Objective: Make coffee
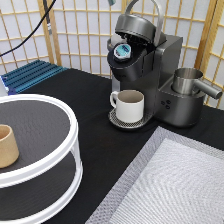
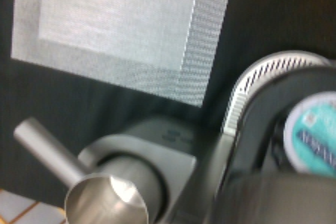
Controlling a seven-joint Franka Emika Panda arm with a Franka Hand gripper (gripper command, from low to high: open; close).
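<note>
The coffee pod (image 1: 122, 50), white with a blue-printed foil top, sits in the open brew chamber of the dark grey coffee machine (image 1: 165, 75). The machine's lid (image 1: 142, 22) is raised. The pod's blue top also shows in the wrist view (image 2: 315, 135). A cream-white handled mug (image 1: 128, 105) stands on the machine's drip tray (image 1: 120, 122), under the brew head. Only a fingertip of the gripper is in the exterior view, at the top edge; the wrist view looks down on the machine from above.
A metal milk frother jug (image 1: 187, 80) with a handle sits on the machine's right side, also in the wrist view (image 2: 105, 197). A white two-tier round shelf (image 1: 35, 145) with a tan handleless cup (image 1: 7, 146) stands at the left. A grey placemat (image 1: 175, 185) lies at the bottom right.
</note>
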